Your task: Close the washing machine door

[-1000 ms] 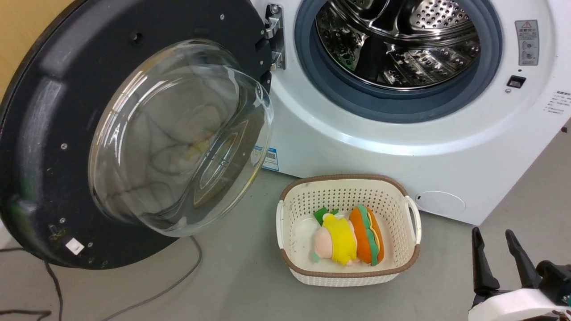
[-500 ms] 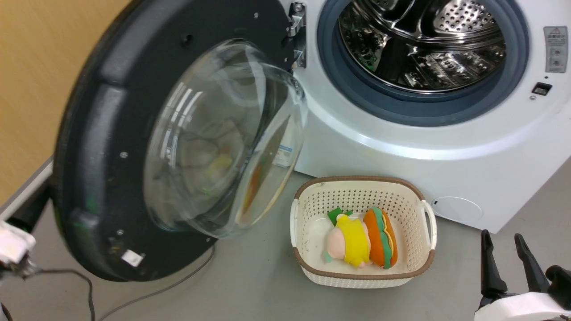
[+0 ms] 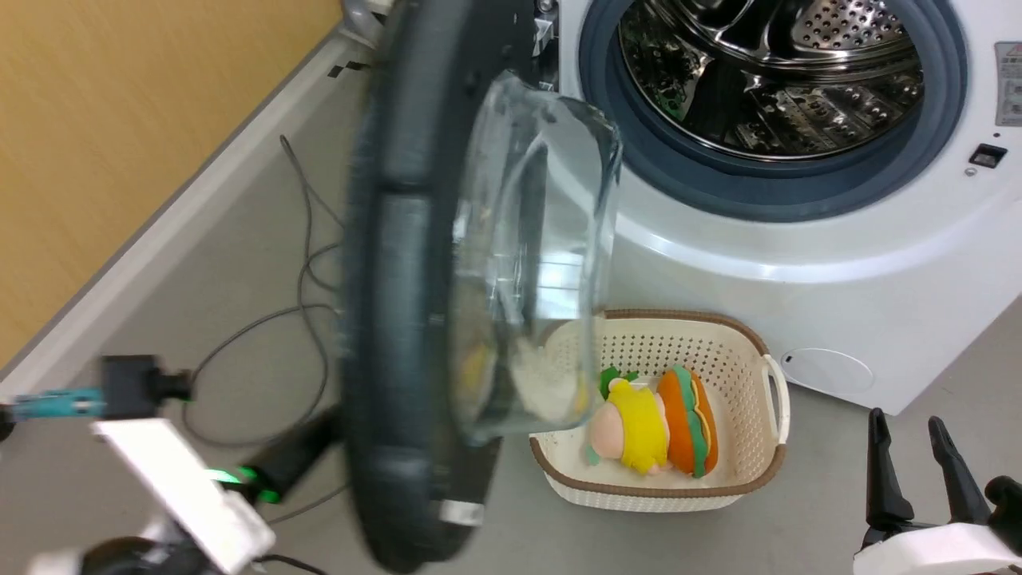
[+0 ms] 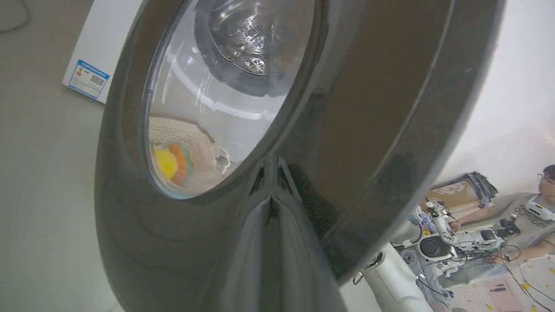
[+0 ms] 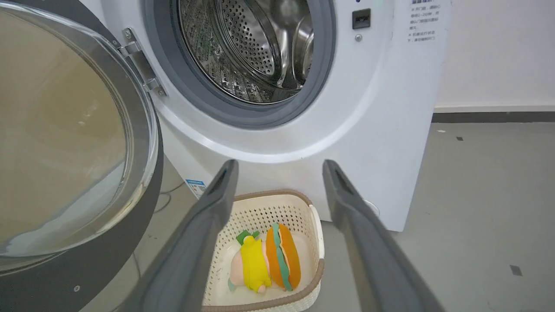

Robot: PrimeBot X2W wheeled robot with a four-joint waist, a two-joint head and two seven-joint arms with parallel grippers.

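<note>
The washing machine door [image 3: 399, 319] stands half open, edge-on in the head view, its clear glass bowl [image 3: 535, 263] bulging toward the washing machine [image 3: 798, 263]. The steel drum [image 3: 766, 72] is exposed inside the grey gasket. My left gripper [image 4: 271, 196] is shut, its tips pressed on the door's glossy black outer face [image 4: 368, 108]; in the head view its dark end [image 3: 307, 451] meets the door low down. My right gripper [image 3: 914, 451] hangs open at the lower right, away from the door, with nothing between its fingers [image 5: 208, 225].
A cream perforated basket [image 3: 639, 499] with a yellow plush toy [image 3: 639, 431] and a burger toy [image 3: 688, 435] sits on the floor before the machine, under the door's swing. Cables [image 3: 307, 263] lie by the wooden wall [image 3: 120, 120]. A person [image 4: 533, 208] sits at the far right.
The door has swung from wide open to about halfway toward the machine. My left arm has come into the head view behind it. The head camera has shifted; the right gripper stays put.
</note>
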